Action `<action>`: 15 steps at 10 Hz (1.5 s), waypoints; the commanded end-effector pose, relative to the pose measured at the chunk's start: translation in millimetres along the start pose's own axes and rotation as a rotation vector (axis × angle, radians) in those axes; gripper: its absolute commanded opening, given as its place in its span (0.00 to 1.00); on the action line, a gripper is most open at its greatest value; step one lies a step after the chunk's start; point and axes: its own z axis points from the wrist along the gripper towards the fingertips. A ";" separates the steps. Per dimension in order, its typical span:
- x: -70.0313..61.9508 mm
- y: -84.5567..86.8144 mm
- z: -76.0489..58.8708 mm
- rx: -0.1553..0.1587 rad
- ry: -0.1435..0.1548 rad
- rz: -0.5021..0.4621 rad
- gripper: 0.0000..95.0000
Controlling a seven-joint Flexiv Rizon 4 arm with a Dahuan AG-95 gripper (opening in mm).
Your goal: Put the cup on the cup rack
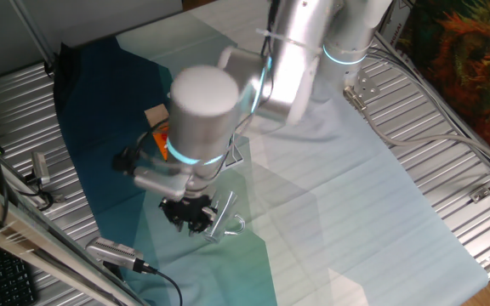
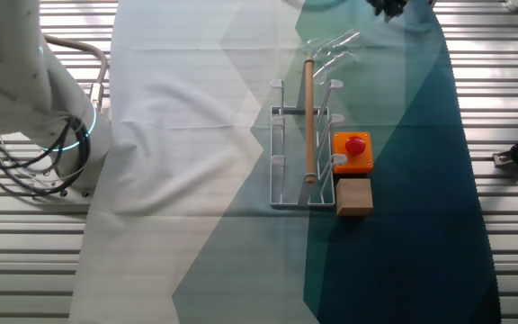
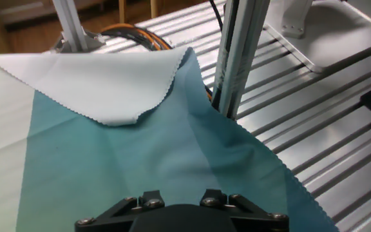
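The cup (image 2: 332,49) is a clear glass mug lying on its side on the teal cloth, beyond the rack's far end. In one fixed view the cup (image 1: 225,220) lies just right of my gripper (image 1: 189,214), which hangs low over the cloth beside it. I cannot tell whether they touch. The fingers are dark and blurred, so their state is unclear. The cup rack (image 2: 302,148) is a white peg frame with a wooden rod along it; the arm partly hides the rack (image 1: 237,154) in one fixed view. The hand view shows cloth, but neither cup nor rack.
An orange box with a red button (image 2: 352,151) and a brown block (image 2: 353,196) stand beside the rack. The cloth's edge, metal table slats (image 3: 327,129), an upright post (image 3: 237,51) and cables lie ahead in the hand view. The robot base (image 2: 25,99) stands at the left.
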 end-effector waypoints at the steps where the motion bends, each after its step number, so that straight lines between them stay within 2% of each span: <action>1: 0.5 2.5 2.6 -0.020 0.091 0.036 0.20; 2: 1.2 3.1 2.4 -0.034 0.115 0.039 0.20; 3: 2.8 4.6 2.2 -0.027 0.144 0.038 0.20; 5: 7.3 7.8 0.2 -0.034 0.186 0.070 0.20; 9: 17.9 14.8 -7.2 -0.029 0.191 0.080 0.20; 10: 19.6 18.2 -5.2 -0.030 0.183 0.092 0.20; 13: 21.2 21.6 -3.2 -0.026 0.189 0.093 0.20; 15: 21.3 21.6 -3.2 -0.018 0.206 0.084 0.20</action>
